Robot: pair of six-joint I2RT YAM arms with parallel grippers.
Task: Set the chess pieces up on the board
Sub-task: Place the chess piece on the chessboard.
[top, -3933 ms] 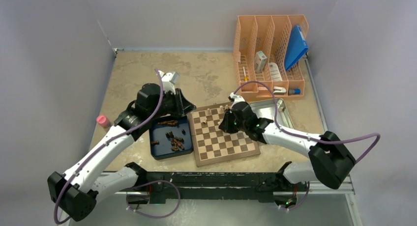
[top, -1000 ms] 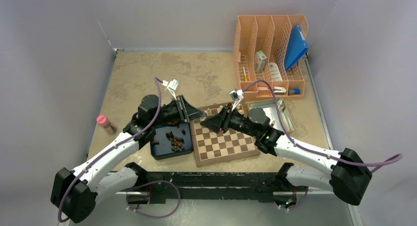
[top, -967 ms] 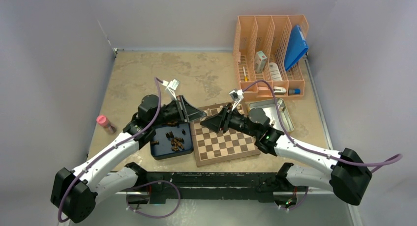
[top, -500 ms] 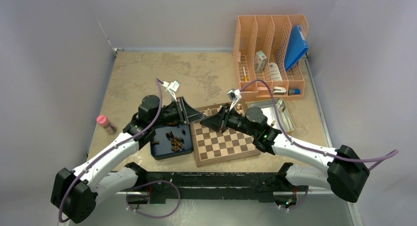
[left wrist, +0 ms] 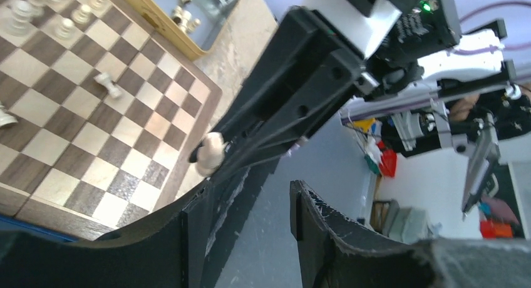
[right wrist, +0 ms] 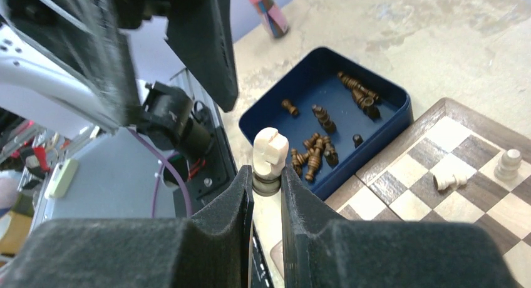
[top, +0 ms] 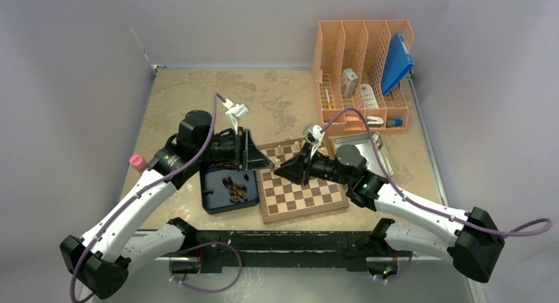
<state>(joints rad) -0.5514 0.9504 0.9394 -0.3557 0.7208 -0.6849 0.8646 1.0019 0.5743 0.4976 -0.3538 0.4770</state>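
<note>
While right end effector (right wrist: pixel 266 173) pinches pale knight (right wrist: pixel 269 149) at base | left end effector (left wrist: pixel 242 203) — parted, empty

**Twin-arm rig: outward appearance**

- Item 1, black base rail (top: pixel 290 240): a flat, scuffed bar. All places below are given from it.
- Item 2, left arm (top: pixel 142 197), at the rail's left end: white tubular links and bulky black joint housings.
- Item 3, right arm (top: pixel 422 214), at the rail's right end: same build, with a small green light (top: pixel 359 183) on a housing far from the rail.
- Item 4, purple cables (top: pixel 214 118): one loops loosely along each arm, and thinner loops hang just below the rail.
- Item 5, left gripper (top: pixel 267 163) and right gripper (top: pixel 282 171), farthest from the rail: black wedges, each with two flat fingers (right wrist: pixel 225 219) that have grainy inner faces.
- Item 6, white camera blocks (top: pixel 238 110): one on each wrist.
</note>
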